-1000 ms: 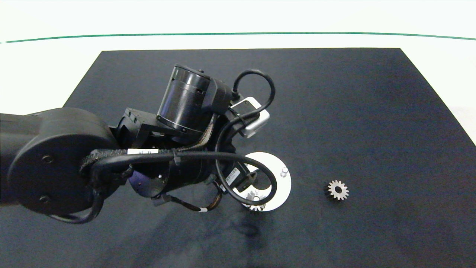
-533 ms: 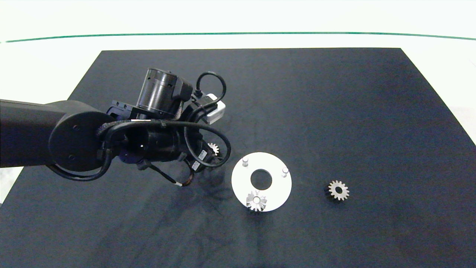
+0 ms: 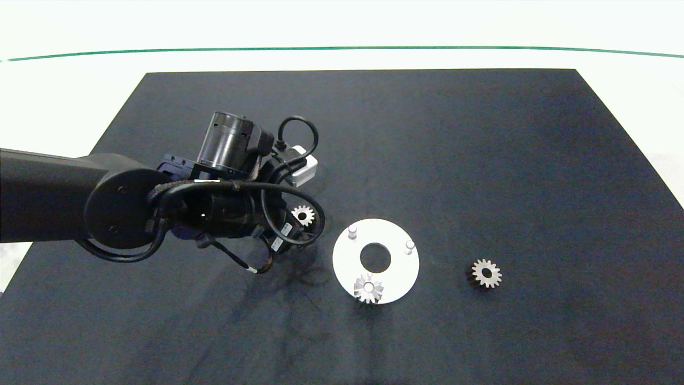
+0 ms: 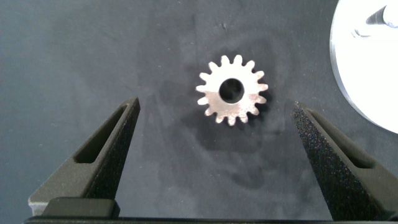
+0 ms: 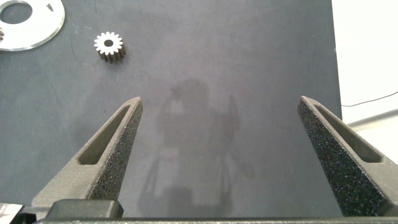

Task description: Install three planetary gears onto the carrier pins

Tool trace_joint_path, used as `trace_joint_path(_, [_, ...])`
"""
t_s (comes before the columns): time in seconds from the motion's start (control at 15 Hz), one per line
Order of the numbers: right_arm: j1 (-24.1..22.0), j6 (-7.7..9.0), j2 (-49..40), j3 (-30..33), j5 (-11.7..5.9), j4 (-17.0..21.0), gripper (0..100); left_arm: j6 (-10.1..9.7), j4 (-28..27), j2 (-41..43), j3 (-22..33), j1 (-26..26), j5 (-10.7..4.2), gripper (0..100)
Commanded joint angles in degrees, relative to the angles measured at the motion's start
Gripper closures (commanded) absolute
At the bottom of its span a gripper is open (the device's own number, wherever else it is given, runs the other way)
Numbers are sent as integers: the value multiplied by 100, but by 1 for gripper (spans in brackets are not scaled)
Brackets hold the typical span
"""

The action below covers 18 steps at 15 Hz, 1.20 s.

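The white round plate (image 3: 407, 267) lies mid-mat with two bare carrier pins (image 3: 352, 231) (image 3: 410, 245). One planetary gear (image 3: 368, 289) sits on the third pin at the plate's near edge. A second gear (image 3: 303, 215) lies flat on the mat just left of the plate. My left gripper (image 4: 216, 106) hovers open above it, and the gear (image 4: 232, 89) shows between the fingers, untouched. The plate's rim (image 4: 364, 68) is at the side. A third gear (image 3: 486, 273) lies right of the plate. My right gripper (image 5: 219, 99) is open and empty, away from that gear (image 5: 109, 45).
The left arm (image 3: 160, 208) reaches in from the left and covers the mat's left middle. A black mat (image 3: 481, 160) covers the white table. In the right wrist view the mat's edge (image 5: 333, 74) and the white table show beside it.
The left arm has pulled back from over the plate to the left and lower, uncovering the plate. The gear left of the plate has come into sight under the wrist.
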<state>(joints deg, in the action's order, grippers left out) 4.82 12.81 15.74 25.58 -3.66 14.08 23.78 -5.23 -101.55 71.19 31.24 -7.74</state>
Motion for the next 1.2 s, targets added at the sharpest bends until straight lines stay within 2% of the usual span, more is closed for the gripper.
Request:
trace_joint_path(0.07, [2, 11, 8, 0, -3, 7, 0, -5, 303, -146, -35, 22, -17, 6])
trace_joint_path(0.2, [2, 11, 8, 0, -3, 7, 0, -5, 488, -225, -53, 22, -26, 10])
trace_joint_path(1.2, [2, 11, 8, 0, 5, 7, 0, -5, 497, -251, -123, 4, -17, 40])
